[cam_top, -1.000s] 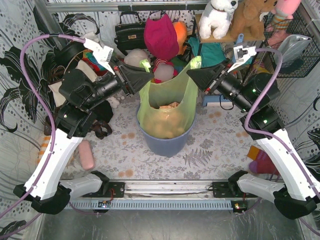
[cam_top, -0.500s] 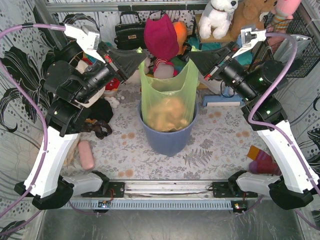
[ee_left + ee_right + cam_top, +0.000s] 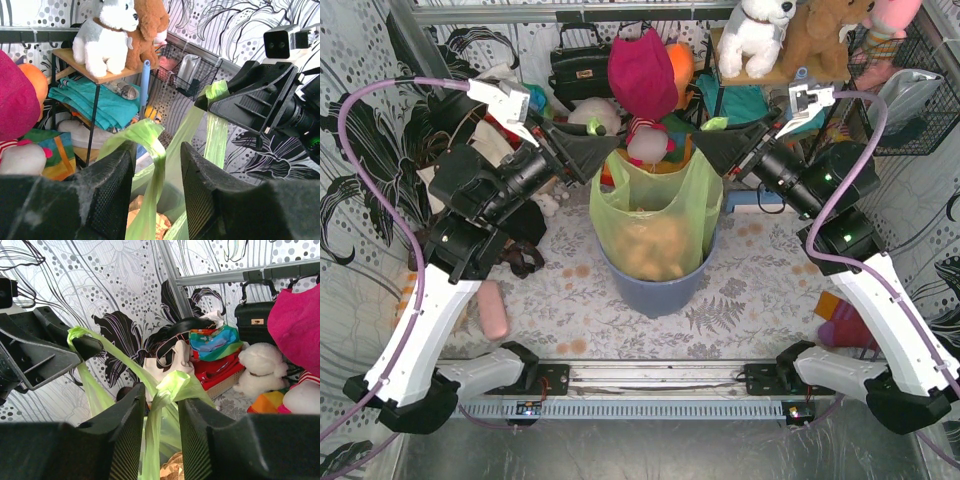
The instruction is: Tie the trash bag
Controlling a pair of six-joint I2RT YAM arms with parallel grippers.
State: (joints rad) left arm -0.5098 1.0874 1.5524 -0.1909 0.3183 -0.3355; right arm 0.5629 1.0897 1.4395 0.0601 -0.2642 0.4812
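Observation:
The light-green trash bag (image 3: 655, 215) sits in the blue-grey bin (image 3: 655, 288), with tan scraps (image 3: 650, 245) showing through. Its two handles are pulled up and apart. My left gripper (image 3: 603, 150) is at the left handle. In the left wrist view its jaws (image 3: 156, 147) stand apart, and the handle strand (image 3: 150, 137) runs up through the gap and folds over the left finger. My right gripper (image 3: 708, 145) is at the right handle. Its jaws (image 3: 161, 390) also stand apart, with the bunched handle (image 3: 175, 382) at their tips.
Behind the bin are a black handbag (image 3: 582, 65), a magenta bag (image 3: 642, 70) and a shelf with plush toys (image 3: 760, 35). A pink object (image 3: 492, 310) lies at the left. A cream tote (image 3: 167, 365) hangs at the back left.
Both grippers rose with the handles and stretched the bag tall. They have now come down a little, and the bag's mouth has spread wider again.

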